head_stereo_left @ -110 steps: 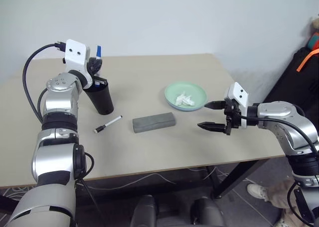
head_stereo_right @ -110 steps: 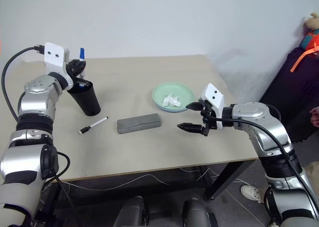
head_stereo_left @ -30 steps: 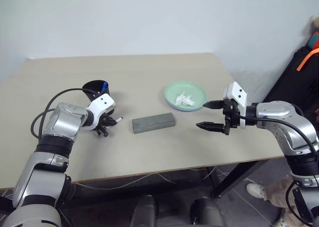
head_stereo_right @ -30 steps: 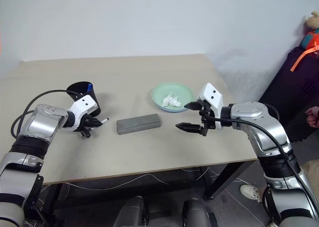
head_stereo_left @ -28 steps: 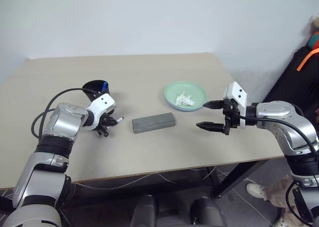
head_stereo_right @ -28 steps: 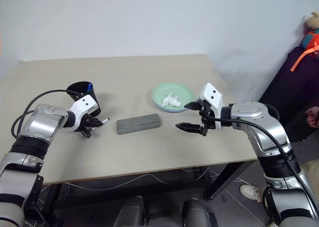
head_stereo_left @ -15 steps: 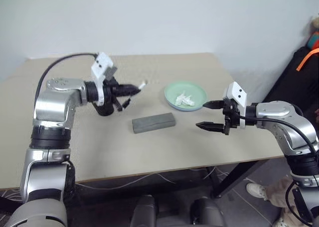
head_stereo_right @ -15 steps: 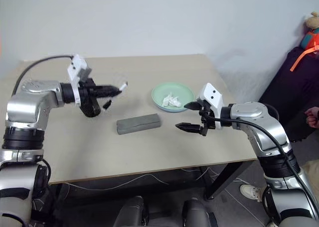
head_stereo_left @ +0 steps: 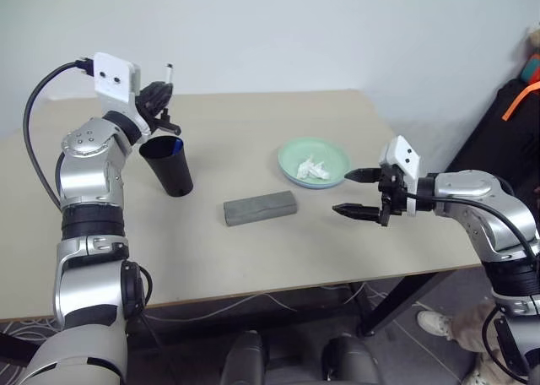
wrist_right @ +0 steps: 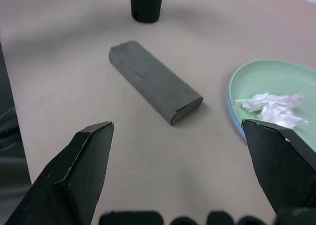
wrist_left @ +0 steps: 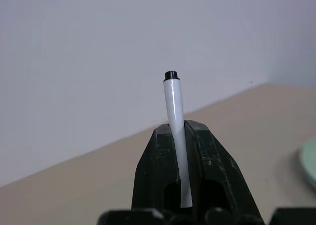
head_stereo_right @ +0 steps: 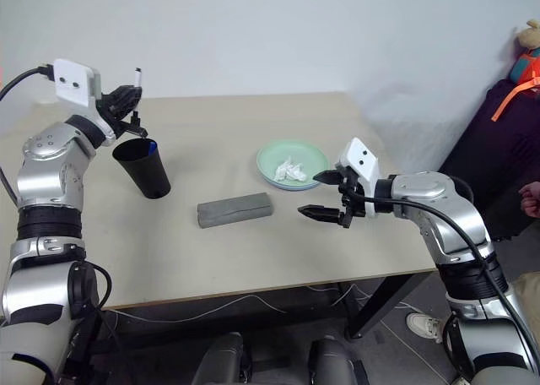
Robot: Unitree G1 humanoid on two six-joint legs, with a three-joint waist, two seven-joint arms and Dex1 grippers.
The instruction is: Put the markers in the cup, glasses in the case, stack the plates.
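Above the cup (head_stereo_left: 167, 166) the left gripper (head_stereo_left: 159, 94) is clamped on a marker (wrist_left: 175, 131), white barrel standing up between the fingers, dark end topmost. A blue cap already peeks from the cup's rim, so this looks like the second marker going in. To do it well: tip the barrel down, line it over the open mouth and let go low, so it can't bounce off the rim. Over on the right, the right gripper (head_stereo_left: 358, 191) hangs wide open and empty near the green plate (head_stereo_left: 291, 161) holding a crumpled tissue (head_stereo_left: 312, 168); a blue rim shows under it. Between cup and plate lies the grey case (head_stereo_left: 260, 207), closed. Beige table (head_stereo_left: 253, 258), plain pale wall behind, dark bag at the right edge
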